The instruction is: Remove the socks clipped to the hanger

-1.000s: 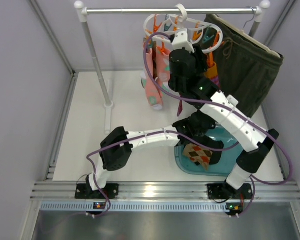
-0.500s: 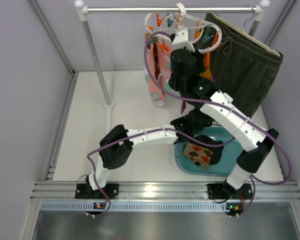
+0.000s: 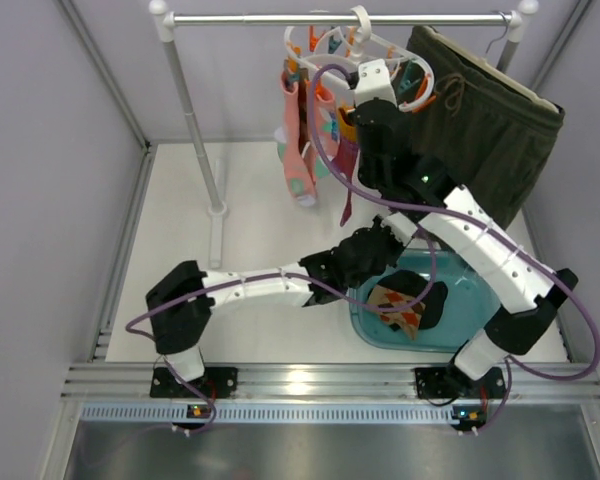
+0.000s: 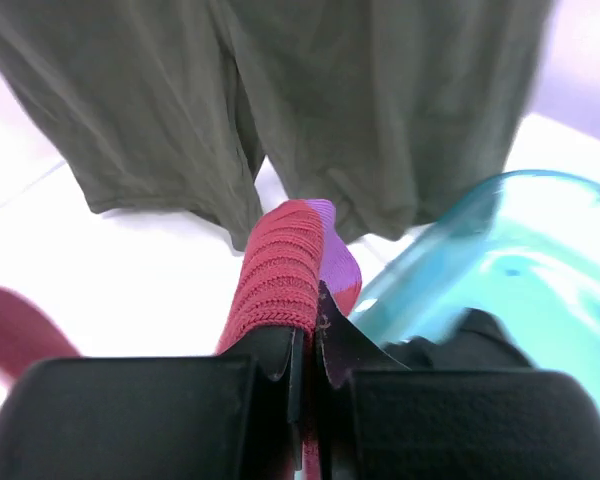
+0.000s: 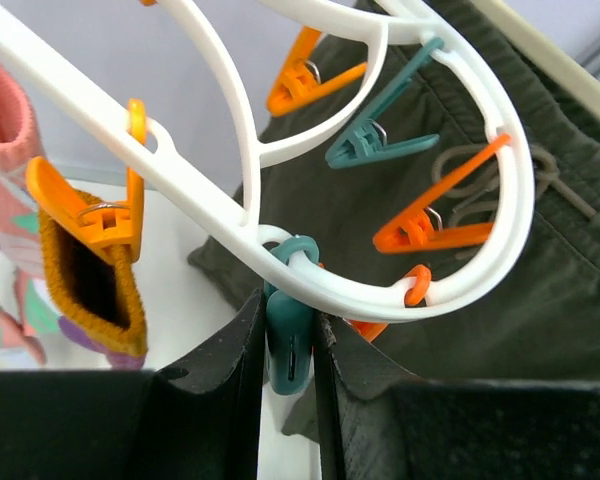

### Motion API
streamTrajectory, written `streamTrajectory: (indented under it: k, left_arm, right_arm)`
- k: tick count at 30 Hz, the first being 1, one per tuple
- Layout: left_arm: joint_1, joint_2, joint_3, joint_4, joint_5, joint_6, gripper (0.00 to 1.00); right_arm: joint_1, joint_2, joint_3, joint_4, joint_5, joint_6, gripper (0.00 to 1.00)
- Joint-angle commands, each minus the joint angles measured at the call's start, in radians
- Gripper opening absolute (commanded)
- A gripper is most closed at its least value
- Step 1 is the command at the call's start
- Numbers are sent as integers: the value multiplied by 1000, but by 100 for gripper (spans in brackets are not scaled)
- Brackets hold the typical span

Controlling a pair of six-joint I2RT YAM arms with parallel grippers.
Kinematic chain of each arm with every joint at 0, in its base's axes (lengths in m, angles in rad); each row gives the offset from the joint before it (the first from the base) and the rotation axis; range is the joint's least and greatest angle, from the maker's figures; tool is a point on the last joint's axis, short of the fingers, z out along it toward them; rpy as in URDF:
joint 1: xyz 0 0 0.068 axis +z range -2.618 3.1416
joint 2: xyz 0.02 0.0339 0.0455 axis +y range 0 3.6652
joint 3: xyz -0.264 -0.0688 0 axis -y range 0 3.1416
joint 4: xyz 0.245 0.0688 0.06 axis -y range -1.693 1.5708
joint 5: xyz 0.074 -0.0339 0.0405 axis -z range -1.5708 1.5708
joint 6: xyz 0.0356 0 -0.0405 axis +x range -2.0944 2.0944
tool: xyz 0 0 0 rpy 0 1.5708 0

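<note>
Wrist views alone show left pincer (image 4: 307,332) clamped on the magenta sock (image 4: 278,275), right pincer (image 5: 288,318) squeezing a teal clip (image 5: 286,352)

Ribbed magenta knit sock (image 4: 280,282) between the black left fingers (image 4: 352,352); teal plastic clip (image 5: 288,345) between the black right fingers (image 5: 228,375), white plastic ring hanger (image 5: 255,240) above them.
</note>
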Motion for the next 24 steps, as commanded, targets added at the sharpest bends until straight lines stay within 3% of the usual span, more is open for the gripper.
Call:
streamTrajectory:
  k: [1,6,11,12,14,15,17,18,24]
  left_arm:
    - [-55,-192,-75,70,9,-94,0]
    - [-80,-289,-192,17,38,-227,0]
    - [-96,-220,-226,19,157,-310,0]
    - [-100,-205,-219,17,208,-321,5]
    - [-106,-163,-206,17,234,-332,29]
    - [-106,-157,-204,17,234,-336,60]
    - [-106,-165,-218,14,221,-336,80]
    - [-106,-175,-225,11,199,-332,97]
    - [-106,-318,-276,-93,18,-290,98]
  right_arm:
    - [-25,-69,2,-76,-152,73,2]
    - [-61,-115,-29,-100,-292,119,2]
    - [-101,-175,-84,-96,-457,140,3]
    - [-104,-181,-90,-97,-470,145,2]
    - [-115,-201,-105,-99,-504,149,3]
    - [-118,-207,-112,-97,-510,152,2]
    - [-138,-227,-133,-96,-537,157,2]
    - [-147,-236,-142,-97,-553,159,2]
    - [-212,-288,-190,-119,-723,165,2]
